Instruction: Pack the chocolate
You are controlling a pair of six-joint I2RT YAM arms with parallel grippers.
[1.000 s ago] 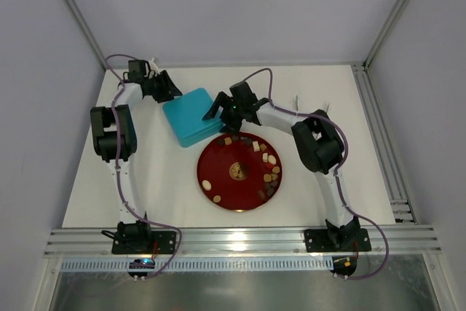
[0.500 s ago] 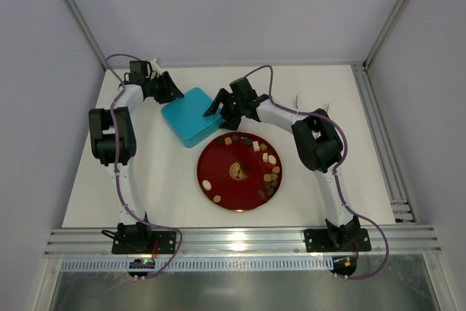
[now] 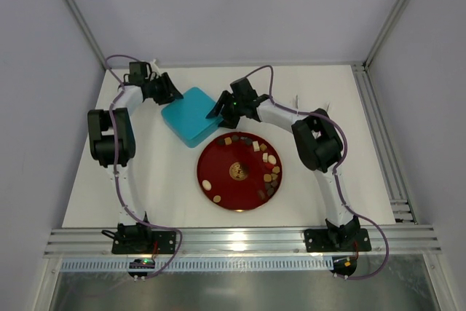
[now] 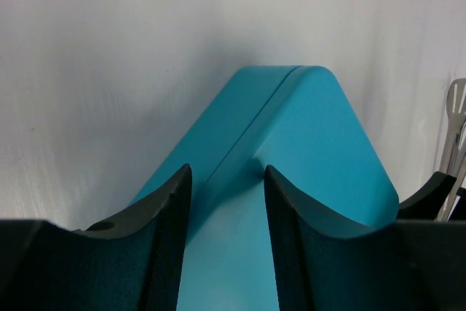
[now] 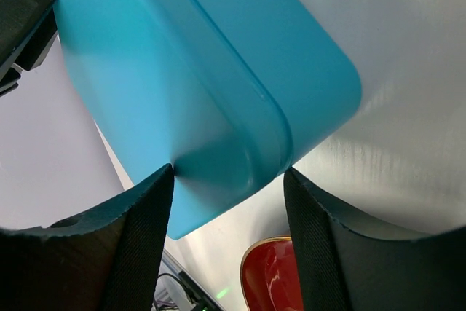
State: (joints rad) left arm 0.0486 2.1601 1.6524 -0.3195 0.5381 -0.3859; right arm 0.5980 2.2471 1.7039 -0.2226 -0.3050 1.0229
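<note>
The chocolate (image 3: 271, 172), several small brown, tan and white pieces, lies on the red plate (image 3: 222, 189) at the table's middle. A teal lidded box (image 3: 191, 116) lies closed behind the plate. My left gripper (image 3: 172, 95) is at the box's back left corner. In the left wrist view it (image 4: 226, 172) is open, with the box (image 4: 313, 143) under and between its fingers. My right gripper (image 3: 217, 111) is open at the box's right corner. In the right wrist view it (image 5: 228, 172) straddles that corner of the box (image 5: 182, 56), and one finger touches the lid.
The plate has a round gold emblem (image 3: 237, 171) at its centre, and its rim shows in the right wrist view (image 5: 269, 274). A thin metal utensil (image 4: 455, 129) lies right of the box. Grey walls and aluminium frame rails (image 3: 378, 143) enclose the white table.
The teal box has stayed in about the same place. My right gripper has closed partway. My left gripper has stayed near the box's back left corner.
</note>
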